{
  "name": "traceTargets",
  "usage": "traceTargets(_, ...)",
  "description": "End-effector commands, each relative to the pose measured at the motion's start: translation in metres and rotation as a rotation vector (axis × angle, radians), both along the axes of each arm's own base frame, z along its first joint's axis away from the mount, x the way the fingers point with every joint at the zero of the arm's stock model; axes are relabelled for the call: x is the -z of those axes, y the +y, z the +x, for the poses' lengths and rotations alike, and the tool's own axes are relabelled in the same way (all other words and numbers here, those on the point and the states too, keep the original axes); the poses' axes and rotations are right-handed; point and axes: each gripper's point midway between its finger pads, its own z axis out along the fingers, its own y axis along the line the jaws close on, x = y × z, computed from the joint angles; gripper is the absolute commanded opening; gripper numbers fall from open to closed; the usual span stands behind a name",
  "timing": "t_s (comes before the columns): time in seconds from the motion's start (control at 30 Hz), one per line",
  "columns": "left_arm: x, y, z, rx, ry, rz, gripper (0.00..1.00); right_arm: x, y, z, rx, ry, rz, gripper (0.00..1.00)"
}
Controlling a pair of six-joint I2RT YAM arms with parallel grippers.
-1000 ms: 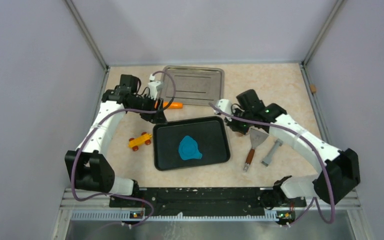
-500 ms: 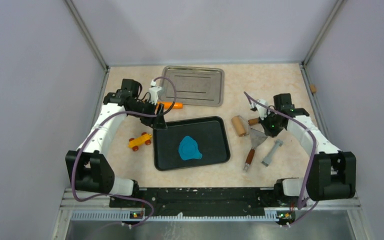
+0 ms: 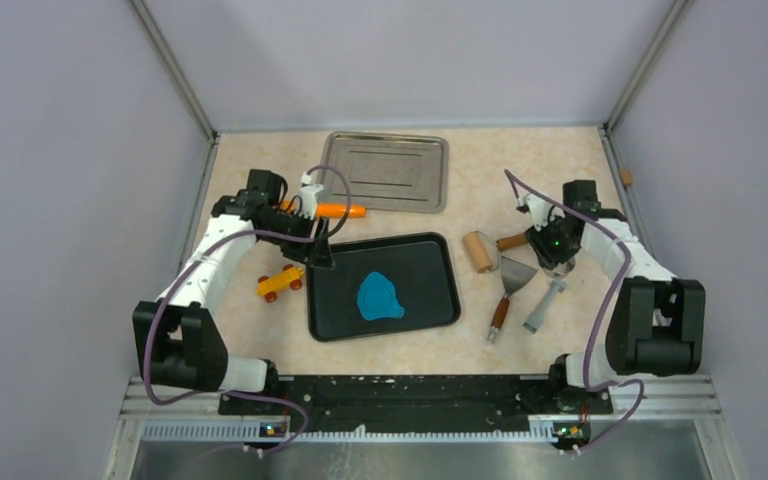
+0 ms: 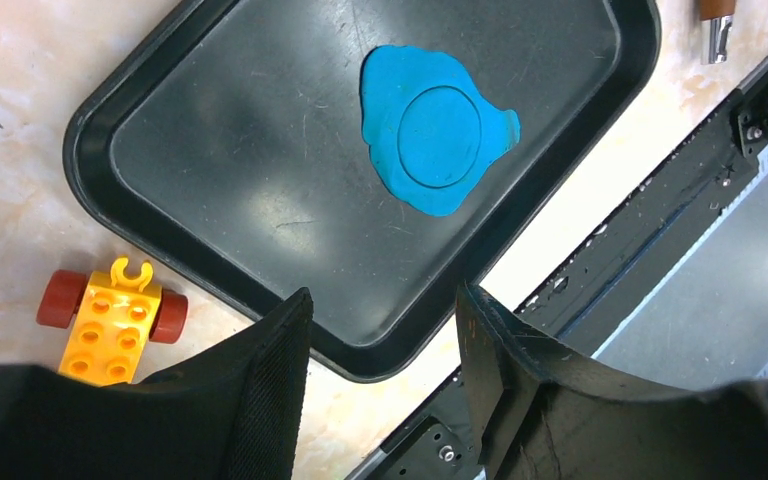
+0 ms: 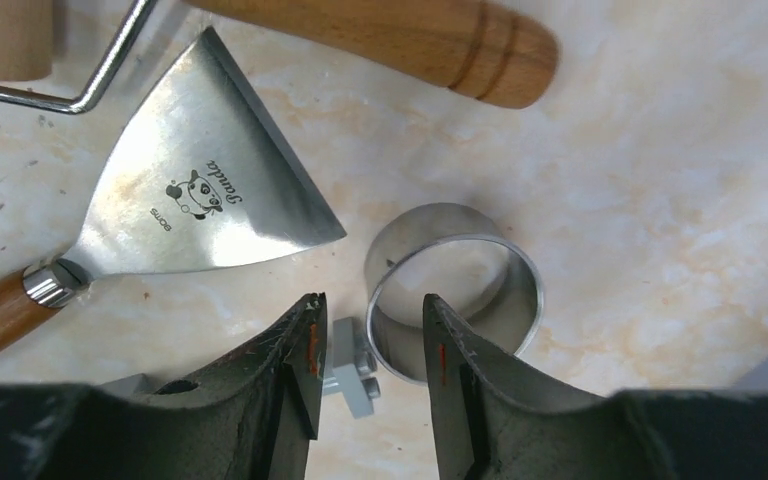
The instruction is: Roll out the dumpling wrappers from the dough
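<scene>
Top view: a pale worktop (image 3: 260, 330) inside grey walls. My left hand (image 3: 320, 255) hangs over the far left corner of a black tray (image 3: 430, 322). The dough (image 3: 380, 297), a flat blue sheet, lies near the tray's middle. Just left of the tray sits a yellow toy car (image 3: 279, 282). Behind it are an orange cylinder (image 3: 345, 211) and a steel tray (image 3: 385, 170). To the right lie a wooden roller (image 3: 478, 250), a scraper (image 3: 515, 275) and a grey bar (image 3: 545, 305), with my right hand (image 3: 558, 262) low beside them.

Left wrist view: my left hand's fingers are spread wide above the tray's rim. The dough shows a clean round outline pressed into its middle.

Right wrist view: my right hand is parted narrowly, with the side wall of a metal ring (image 5: 515, 310) in the gap. I cannot tell whether the fingers touch it. The scraper's blade lies just beside the ring.
</scene>
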Motion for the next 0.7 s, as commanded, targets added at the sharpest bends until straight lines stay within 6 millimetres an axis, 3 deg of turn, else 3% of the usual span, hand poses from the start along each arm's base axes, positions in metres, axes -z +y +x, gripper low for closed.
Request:
traceTargets(0.0,0.002,-0.001,0.002,-0.044,-0.046,0.025,0.58,-0.082,0.009,0.024,-0.022,-0.243,0.06,0.42)
traceTargets(0.1,0.02,-0.007,-0.005,0.013,-0.025,0.062,0.58,-0.112,0.031,0.016,-0.086,-0.332,0.157,0.48)
traceTargets(0.2,0.039,-0.019,-0.01,0.097,0.011,0.112,0.59,-0.124,0.051,0.007,-0.08,-0.332,0.247,0.49)
traceTargets(0.33,0.057,-0.043,-0.011,0.133,0.066,0.146,0.59,-0.141,0.096,-0.004,-0.139,-0.309,0.37,0.49)
traceTargets(0.47,0.071,-0.054,0.005,0.122,0.048,0.192,0.58,-0.136,0.132,-0.021,-0.213,-0.252,0.481,0.49)
traceTargets(0.67,0.078,-0.072,0.037,0.127,0.0,0.192,0.6,-0.129,0.136,-0.018,-0.166,-0.19,0.49,0.49)
